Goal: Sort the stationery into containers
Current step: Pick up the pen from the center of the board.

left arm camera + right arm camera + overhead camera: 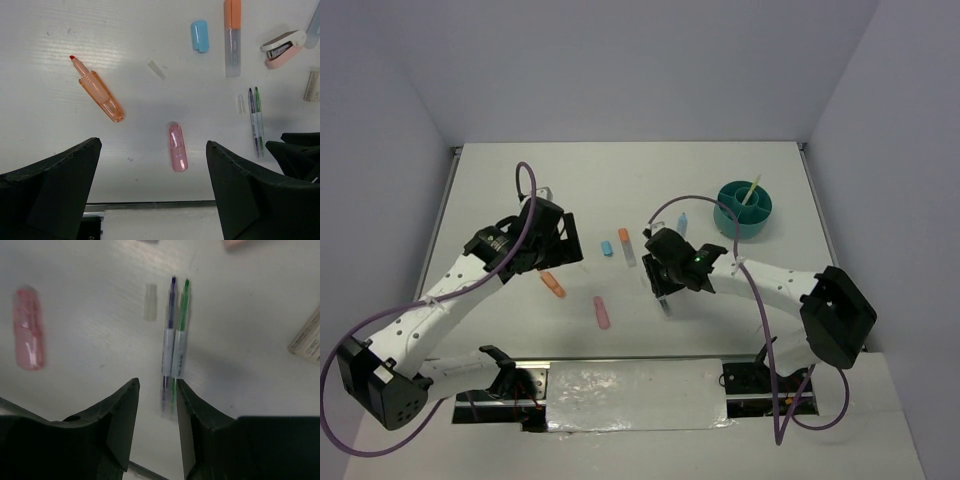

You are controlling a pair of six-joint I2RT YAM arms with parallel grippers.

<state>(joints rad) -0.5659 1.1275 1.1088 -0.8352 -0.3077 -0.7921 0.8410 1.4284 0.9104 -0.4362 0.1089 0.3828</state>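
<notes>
The teal organiser (pixel 744 208) stands at the back right with a yellow pen in it. My right gripper (pixel 156 385) is low over the table, open to a narrow gap, with the near ends of two thin pens (pixel 175 340), one purple and one green, between its fingers against the right one. It also shows in the top view (pixel 662 292). My left gripper (pixel 152 145) is open wide and empty, above the table. Below it lie an orange highlighter (pixel 100 92), a pink highlighter (pixel 177 147), a blue cap (pixel 200 36) and an orange-capped clear highlighter (pixel 232 37).
A pink and white stapler, a white eraser (pixel 312 86) and two small clear caps (pixel 156 69) lie among the items. A pale blue item (pixel 682 220) lies left of the organiser. The table's front edge (pixel 150 204) is just below the pink highlighter.
</notes>
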